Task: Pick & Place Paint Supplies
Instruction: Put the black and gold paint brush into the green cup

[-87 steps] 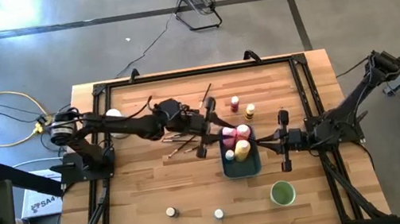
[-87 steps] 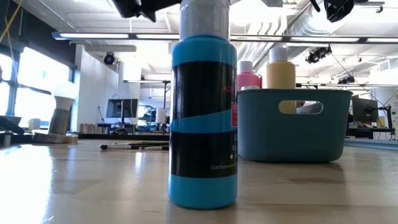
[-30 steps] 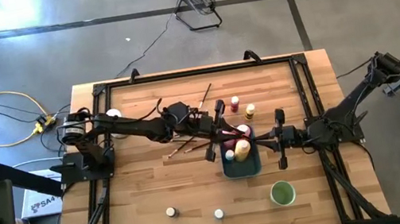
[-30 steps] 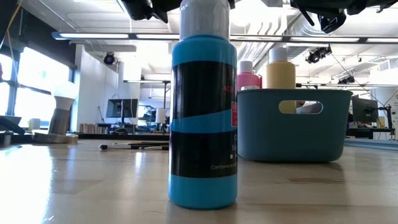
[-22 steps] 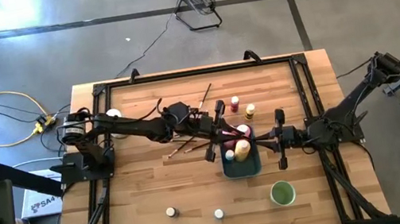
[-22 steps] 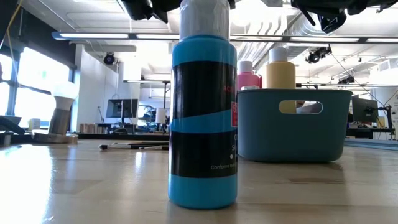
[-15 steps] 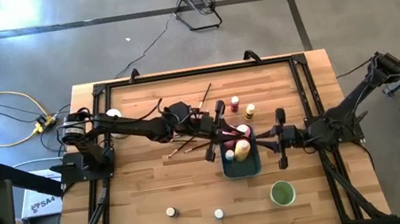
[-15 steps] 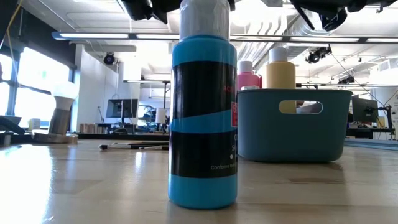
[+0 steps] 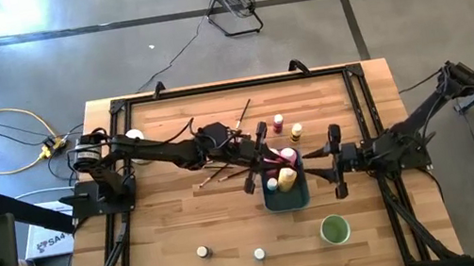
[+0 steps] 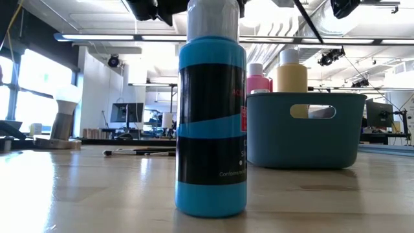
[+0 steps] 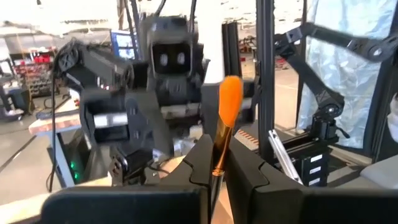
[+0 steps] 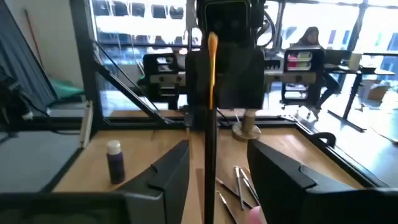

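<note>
My left gripper (image 9: 269, 155) hangs above the blue-grey tray (image 9: 301, 199), shut on a paintbrush (image 11: 219, 146) whose orange bristles (image 11: 230, 93) point up. The brush's dark handle (image 12: 209, 143) slants down toward my right gripper (image 12: 214, 180). That gripper is open, a finger on either side of the handle and clear of it; in the high view it shows at the tray's right (image 9: 316, 162). In the tray stand a pink bottle (image 10: 257, 81), a yellow bottle (image 10: 291, 74) and a small jar (image 9: 272, 185). My left gripper pinches the paintbrush between its two fingers just below the ferrule (image 11: 216, 163). The fingers come about level from the table's left and lie across the brush. The brush is lifted clear over the tray, tilted, bristles up and the handle end (image 10: 317, 35) lowest.
Loose brushes (image 9: 216, 170) lie left of the tray, another (image 9: 243, 111) farther back. Two small jars (image 9: 278, 123) (image 9: 297, 130) stand behind the tray, two more (image 9: 202, 251) (image 9: 259, 254) near the front edge. The green cup (image 9: 334, 229) stands at front right.
My right gripper has opened around the brush handle, risen a little and drawn back slightly toward the table's right edge. My left gripper has stayed over the tray with the brush.
</note>
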